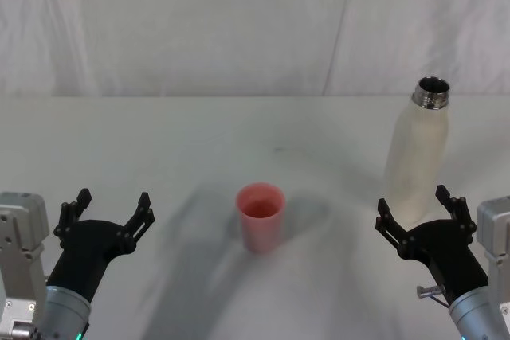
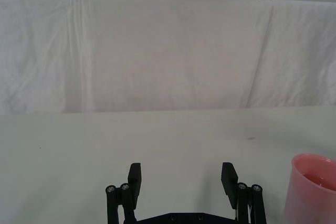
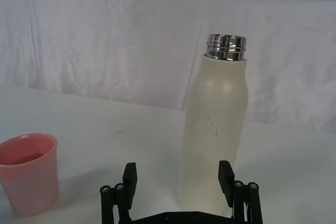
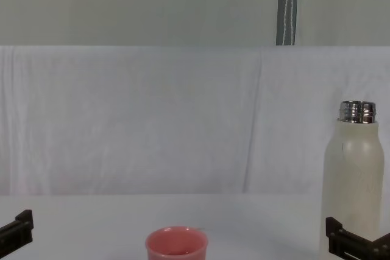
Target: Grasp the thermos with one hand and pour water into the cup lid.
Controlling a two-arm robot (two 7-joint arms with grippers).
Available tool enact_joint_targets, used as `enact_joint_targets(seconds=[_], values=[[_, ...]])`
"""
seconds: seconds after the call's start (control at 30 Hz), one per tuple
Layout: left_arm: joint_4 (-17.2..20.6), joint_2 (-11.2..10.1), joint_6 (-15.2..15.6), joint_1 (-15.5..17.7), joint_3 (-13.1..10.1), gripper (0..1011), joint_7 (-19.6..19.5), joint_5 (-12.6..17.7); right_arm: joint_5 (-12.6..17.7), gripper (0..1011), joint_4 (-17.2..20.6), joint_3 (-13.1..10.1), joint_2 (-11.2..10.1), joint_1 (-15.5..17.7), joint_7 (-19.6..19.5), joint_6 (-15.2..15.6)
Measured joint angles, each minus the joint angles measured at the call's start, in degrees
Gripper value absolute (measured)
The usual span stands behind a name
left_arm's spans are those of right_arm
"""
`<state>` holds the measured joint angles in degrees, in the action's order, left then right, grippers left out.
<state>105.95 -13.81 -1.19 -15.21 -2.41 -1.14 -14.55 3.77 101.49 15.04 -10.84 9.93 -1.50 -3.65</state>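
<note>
- Right gripper (image 1: 420,206): jaws wide apart, short of the thermos (image 1: 417,161), no contact visible.
- Left gripper (image 1: 111,207): spread wide, holding nothing, left of cup (image 1: 260,216).

thermos (image 3: 214,129) upright beyond open right gripper (image 3: 180,181) fingers, cup lid (image 3: 27,172) apart

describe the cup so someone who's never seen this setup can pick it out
On the white table, look near the front middle, between the two open tools, left and right. The cup stands upright there, well to the left of the thermos. It is the one pink thing, small and round, far shorter than the cream thermos.
</note>
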Motion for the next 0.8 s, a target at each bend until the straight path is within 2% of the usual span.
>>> enact_joint_targets(seconds=[0.8], values=[[0.00, 0.00, 0.00, 0.00, 0.00, 1001, 0.00, 0.00, 0.00, 1000, 0.00, 0.00, 0.00, 0.00, 0.00, 0.00]])
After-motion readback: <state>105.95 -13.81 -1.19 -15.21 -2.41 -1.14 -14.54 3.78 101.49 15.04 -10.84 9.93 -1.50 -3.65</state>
